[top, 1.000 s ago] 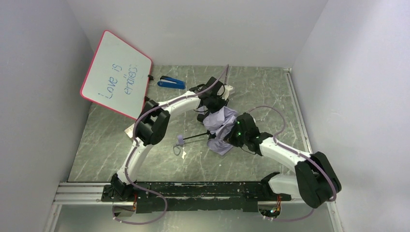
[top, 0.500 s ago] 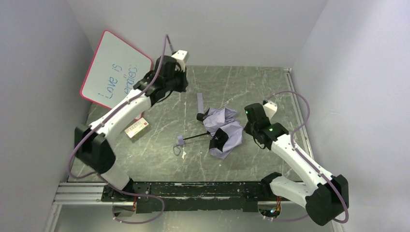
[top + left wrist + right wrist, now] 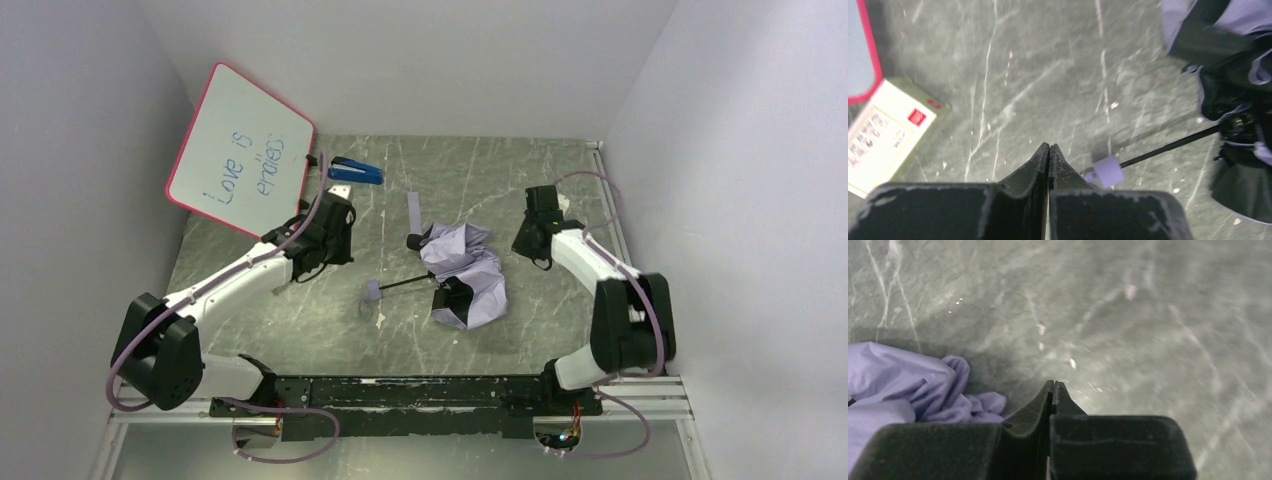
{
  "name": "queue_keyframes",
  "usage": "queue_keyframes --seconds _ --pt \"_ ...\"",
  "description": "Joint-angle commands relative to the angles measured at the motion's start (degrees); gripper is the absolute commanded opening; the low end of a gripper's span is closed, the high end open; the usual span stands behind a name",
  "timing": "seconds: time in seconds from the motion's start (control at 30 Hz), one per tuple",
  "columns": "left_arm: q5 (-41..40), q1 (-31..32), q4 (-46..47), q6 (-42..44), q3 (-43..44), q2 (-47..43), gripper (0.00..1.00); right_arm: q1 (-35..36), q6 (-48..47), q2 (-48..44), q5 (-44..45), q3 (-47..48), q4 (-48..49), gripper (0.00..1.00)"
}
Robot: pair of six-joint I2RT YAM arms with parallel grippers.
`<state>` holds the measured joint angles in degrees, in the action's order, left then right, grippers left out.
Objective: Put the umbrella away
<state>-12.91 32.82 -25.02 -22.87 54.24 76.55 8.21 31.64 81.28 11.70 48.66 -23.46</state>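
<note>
The umbrella lies half collapsed in the middle of the table, crumpled lilac canopy with black patches. Its thin black shaft runs left to the small lilac handle. My left gripper is shut and empty, left of the canopy and above the table. In the left wrist view the handle sits just right of my shut gripper, and the canopy is at the right. My right gripper is shut and empty, just right of the canopy. The right wrist view shows lilac fabric left of the shut gripper.
A red-framed whiteboard leans at the back left, with a blue stapler-like object beside it. A small lilac strap lies behind the umbrella. A small white card box lies left of my left gripper. Walls close in on three sides.
Both grippers have come off the umbrella, which now lies alone. The left arm swung out to the whiteboard and back down to the left. The right arm drew back to the right.
</note>
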Motion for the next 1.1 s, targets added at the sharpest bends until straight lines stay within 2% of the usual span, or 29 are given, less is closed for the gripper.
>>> queue_keyframes --seconds 0.0,0.17,0.37,0.63,0.93,1.07 --pt "-1.89 0.05 1.05 -5.95 -4.85 -1.01 0.05 -0.32 -7.43 9.32 -10.04 4.63 5.81 0.00" --pt "-1.34 0.10 3.89 -7.42 -9.67 -0.77 0.05 -0.38 -10.04 14.94 -9.85 6.44 8.26 0.00" --pt "4.12 1.63 9.10 -7.88 -11.73 2.76 0.05 -0.37 -13.68 19.99 -13.93 9.85 6.34 0.00" --pt "1.71 8.42 11.63 -11.14 -14.08 4.50 0.05 -0.38 -14.55 20.76 -16.79 8.91 6.07 0.00" --pt "-0.29 9.52 15.45 -10.08 -13.63 9.26 0.05 0.40 -15.57 21.05 -19.86 7.91 5.62 0.00" --pt "0.51 10.68 17.74 -9.60 -11.25 13.04 0.05 4.32 -14.17 20.13 -21.35 6.11 6.78 0.00"
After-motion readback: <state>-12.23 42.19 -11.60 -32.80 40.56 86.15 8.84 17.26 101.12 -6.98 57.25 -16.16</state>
